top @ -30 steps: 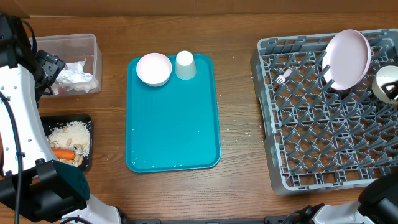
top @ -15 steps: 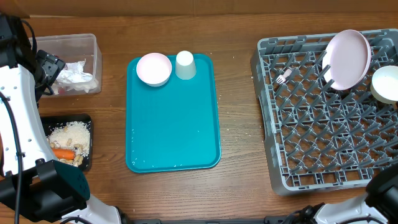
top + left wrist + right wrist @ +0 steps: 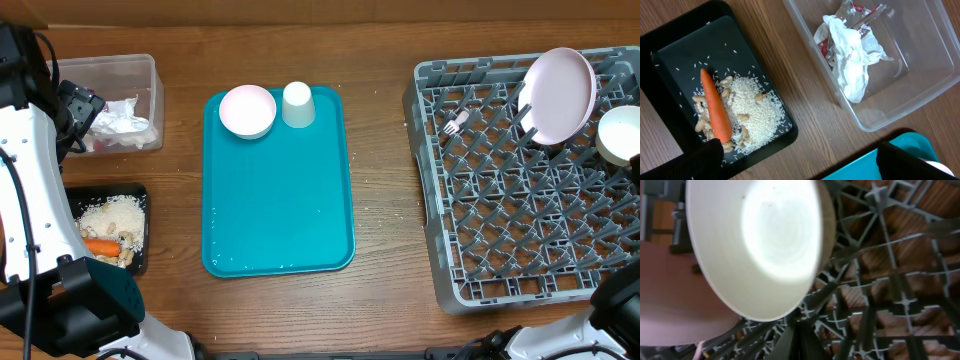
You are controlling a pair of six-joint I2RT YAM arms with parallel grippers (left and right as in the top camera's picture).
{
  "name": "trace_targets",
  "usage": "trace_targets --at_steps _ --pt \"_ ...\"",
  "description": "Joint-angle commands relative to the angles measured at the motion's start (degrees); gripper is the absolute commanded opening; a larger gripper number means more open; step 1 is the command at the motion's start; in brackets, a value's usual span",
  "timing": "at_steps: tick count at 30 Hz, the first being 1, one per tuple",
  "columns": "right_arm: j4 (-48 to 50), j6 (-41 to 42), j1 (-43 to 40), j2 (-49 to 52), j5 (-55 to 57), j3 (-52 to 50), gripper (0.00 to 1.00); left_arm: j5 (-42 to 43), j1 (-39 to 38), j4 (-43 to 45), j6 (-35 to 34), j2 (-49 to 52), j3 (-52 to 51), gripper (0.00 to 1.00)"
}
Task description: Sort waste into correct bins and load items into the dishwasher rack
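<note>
Progress: waste sorted, rack part-loaded, two dishes left to move.

Napkins (image 3: 850,65) and wrapper (image 3: 824,48) lie in the clear tub (image 3: 150,62) at the far-left corner of the table (image 3: 390,180); carrot (image 3: 715,107) and crumbs (image 3: 757,115) are in the black tray (image 3: 143,190) at its left edge. Plate (image 3: 560,95), fork (image 3: 455,123) and racked bowl (image 3: 620,135) stand along the far edge of the rack (image 3: 500,200). Second bowl (image 3: 247,110) and cup (image 3: 297,104) wait at the far edge of the teal tray (image 3: 280,200). Left gripper (image 3: 800,150) is spread wide and empty over the bins. Right gripper (image 3: 799,332) is pressed together on nothing, just beside the racked bowl.
</note>
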Motion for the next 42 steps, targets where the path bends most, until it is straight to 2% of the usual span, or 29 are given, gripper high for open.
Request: trace_targets --at_steps 1,11,17,37,42 --pt "0.7 0.4 0.2 -4.1 -6.2 1.3 0.04 -0.8 -0.3 0.0 0.7 -0.2 0.3 1.0" --pt "5.1 0.2 0.2 -2.1 2.0 1.1 0.04 -0.8 -0.3 0.0 0.7 -0.2 0.3 1.0" --pt "8.4 -0.2 0.2 0.4 2.1 -1.7 0.04 -0.8 -0.3 0.0 0.7 -0.2 0.3 1.0" --pt "6.3 -0.4 0.2 2.4 9.2 -2.3 0.04 -0.8 -0.3 0.0 0.7 -0.2 0.3 1.0" --pt "9.0 -0.4 0.2 2.5 10.2 -5.7 0.04 -0.8 -0.3 0.0 0.7 -0.2 0.3 1.0"
